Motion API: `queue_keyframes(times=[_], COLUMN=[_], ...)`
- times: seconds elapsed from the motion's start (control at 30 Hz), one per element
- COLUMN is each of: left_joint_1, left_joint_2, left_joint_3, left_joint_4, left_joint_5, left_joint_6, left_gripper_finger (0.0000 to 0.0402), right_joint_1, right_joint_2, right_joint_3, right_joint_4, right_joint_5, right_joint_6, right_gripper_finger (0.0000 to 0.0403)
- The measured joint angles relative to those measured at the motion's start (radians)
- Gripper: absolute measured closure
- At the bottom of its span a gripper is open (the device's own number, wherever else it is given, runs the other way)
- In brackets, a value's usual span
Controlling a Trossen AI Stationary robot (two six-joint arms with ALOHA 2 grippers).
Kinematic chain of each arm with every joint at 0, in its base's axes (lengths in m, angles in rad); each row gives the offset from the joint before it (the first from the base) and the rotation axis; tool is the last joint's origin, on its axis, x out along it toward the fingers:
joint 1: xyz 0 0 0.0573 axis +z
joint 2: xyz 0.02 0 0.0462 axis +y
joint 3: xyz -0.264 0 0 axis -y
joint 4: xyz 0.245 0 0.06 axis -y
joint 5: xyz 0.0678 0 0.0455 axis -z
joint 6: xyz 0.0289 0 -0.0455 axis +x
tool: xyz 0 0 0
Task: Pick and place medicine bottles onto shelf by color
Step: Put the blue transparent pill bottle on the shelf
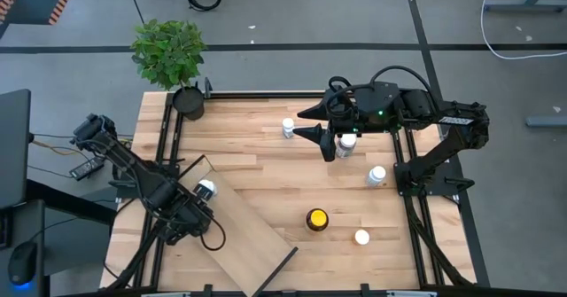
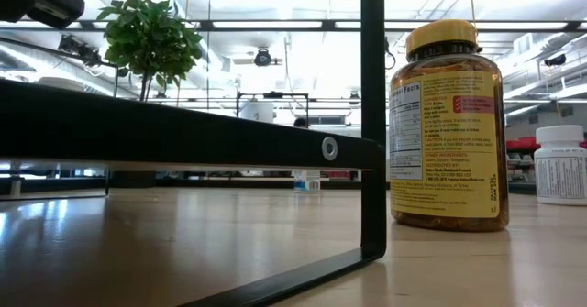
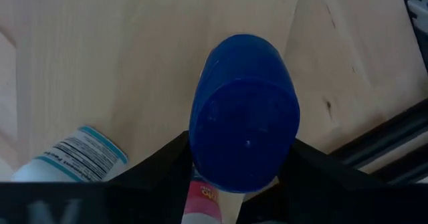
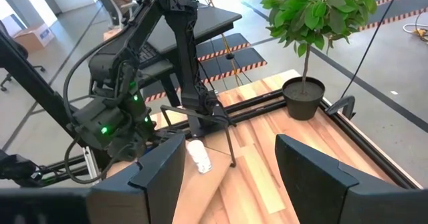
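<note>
At the far left corner of the slatted wooden worktop (image 1: 266, 173) stands a leafy plant in a black pot (image 1: 187, 102); nearer, the left gripper (image 1: 197, 201) is over the upper end of the pale plywood shelf (image 1: 239, 235), which lies slantwise across the worktop's near left part; in the left wrist view its two dark fingers (image 3: 160, 167) flank a blue-capped bottle (image 3: 244, 114) on both sides, so the jaws stand partly open about that bottle, though I cannot tell whether they press it or merely bracket it; just beside it on the shelf stands a white bottle with a printed label (image 3: 73, 158), upright, which the right wrist view also shows near the left arm.

Toward the middle, a small white-capped bottle (image 1: 288, 128) stands upright near the far edge; nearer the front stands the large amber bottle with a yellow cap (image 1: 317, 219), which in the low view rises tall just right of a black frame post.

To the right, the right gripper (image 1: 330, 143) hovers above the far middle of the worktop with its jaws held wide and nothing between them; a white bottle (image 1: 346, 144) stands just beside it; another white-capped bottle (image 1: 377, 175) stands farther right, and one more (image 1: 361, 238) near the front right.
</note>
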Motion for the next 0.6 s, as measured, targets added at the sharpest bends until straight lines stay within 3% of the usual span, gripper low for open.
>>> queue_keyframes(times=[0.2, 0.6], left_joint_1=[0.0, 0.0], left_joint_2=[0.0, 0.0], left_joint_3=[0.0, 0.0], left_joint_4=[0.003, 0.035], left_joint_5=[-0.001, 0.01], left_joint_6=[0.022, 0.001], left_gripper_finger=[0.0198, 0.0117], right_joint_1=[0.0, 0.0], right_joint_2=[0.0, 0.0], right_joint_3=[0.0, 0.0], right_joint_4=[0.0, -0.009], right_joint_5=[0.0, 0.0], right_joint_6=[-0.005, -0.005], right_gripper_finger=[0.0164, 0.0164])
